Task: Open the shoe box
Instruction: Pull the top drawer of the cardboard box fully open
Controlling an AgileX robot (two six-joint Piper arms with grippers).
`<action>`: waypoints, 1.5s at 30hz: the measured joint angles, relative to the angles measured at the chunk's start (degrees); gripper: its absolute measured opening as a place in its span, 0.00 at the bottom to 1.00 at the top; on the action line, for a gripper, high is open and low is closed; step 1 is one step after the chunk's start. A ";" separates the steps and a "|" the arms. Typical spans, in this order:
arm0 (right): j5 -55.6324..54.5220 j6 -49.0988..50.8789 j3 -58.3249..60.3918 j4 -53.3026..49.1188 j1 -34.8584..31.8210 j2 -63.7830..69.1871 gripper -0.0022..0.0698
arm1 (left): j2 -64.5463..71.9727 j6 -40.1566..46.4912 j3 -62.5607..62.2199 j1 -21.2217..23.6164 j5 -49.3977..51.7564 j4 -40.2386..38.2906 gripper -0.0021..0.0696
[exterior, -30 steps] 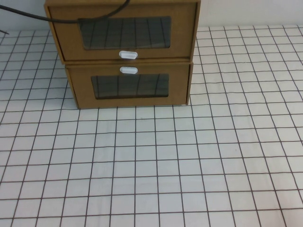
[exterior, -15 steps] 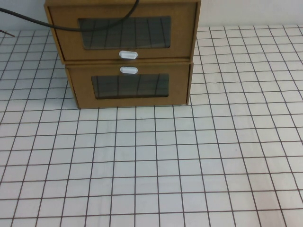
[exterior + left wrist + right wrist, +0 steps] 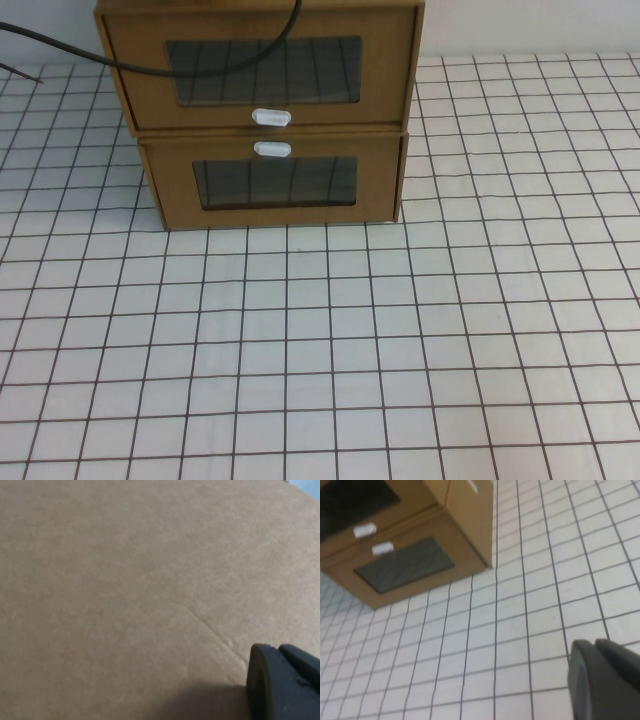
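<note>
Shoe boxes (image 3: 385, 90), two stacked with both drawers shut, are sitting at twelve o'clock on the gridded table (image 3: 400, 350). Left gripper (image 3: 282, 685) is hovering close over plain brown cardboard, its grip impossible to tell. Right gripper (image 3: 602, 680), closed, is hanging above the grid at the stack's four o'clock.

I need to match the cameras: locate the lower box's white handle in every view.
High view: lower handle, upper middle, below the upper handle.
Left wrist view: not in it; left gripper beside plain cardboard.
Right wrist view: lower handle, well away from the shut right gripper.
Shared landmark: upper handle, high and right wrist views.
</note>
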 joint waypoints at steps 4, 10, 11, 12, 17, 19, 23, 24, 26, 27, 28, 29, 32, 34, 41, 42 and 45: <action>6.25 -5.63 -7.11 0.00 0.00 8.82 0.01 | 0.00 -0.43 0.00 0.00 0.06 0.00 0.03; 11.18 -13.63 -15.77 0.29 0.00 21.72 0.01 | 0.00 -0.79 0.00 0.00 0.06 0.00 0.03; 11.75 -14.94 -16.94 1.11 0.00 23.80 0.01 | 0.00 -0.79 0.00 0.00 0.06 0.00 0.03; 12.37 -16.81 -18.42 2.16 0.00 26.41 0.01 | 0.00 -0.79 0.00 0.00 0.06 0.00 0.03; 13.55 -22.64 -26.33 4.97 3.85 38.79 0.01 | 0.00 -0.79 0.00 0.00 0.06 0.00 0.03; 13.38 -23.01 -29.94 4.44 7.66 43.69 0.01 | 0.00 -0.79 0.00 0.00 0.14 0.00 0.03; 12.05 -20.16 -36.55 -1.09 17.42 52.27 0.01 | 0.00 -0.92 0.00 0.00 0.20 0.00 0.03; 11.56 -18.49 -38.38 -3.53 20.25 54.45 0.01 | 0.00 -0.92 0.00 0.00 0.28 0.00 0.03; 11.03 -14.85 -42.02 -8.55 25.35 58.27 0.01 | 0.00 -1.06 0.00 0.00 0.47 0.00 0.03; 10.79 -13.01 -43.80 -11.55 28.11 60.36 0.01 | 0.00 -1.06 0.00 0.00 0.56 0.00 0.03; 10.65 -11.19 -45.58 -14.60 30.80 62.41 0.01 | 0.00 -1.06 0.00 0.00 0.56 0.00 0.03; 10.65 -9.81 -46.95 -17.13 32.86 64.03 0.01 | 0.00 -1.06 0.00 0.00 0.56 0.00 0.03; 10.53 -5.05 -51.46 -27.64 39.60 69.77 0.01 | 0.00 -1.06 0.00 0.00 0.56 0.00 0.03; 10.07 -2.35 -54.09 -35.22 43.18 73.11 0.01 | 0.00 -1.06 0.00 0.00 0.56 0.00 0.03; 2.46 3.68 -57.52 -59.05 49.61 80.76 0.02 | 0.00 -1.27 0.00 0.00 0.56 0.00 0.03; 1.17 4.34 -57.52 -61.57 49.85 81.36 0.03 | 0.00 -1.27 0.00 0.00 0.56 0.00 0.03; -2.58 5.37 -57.52 -66.75 49.98 83.17 0.11 | 0.00 -1.53 0.00 0.00 0.61 0.00 0.03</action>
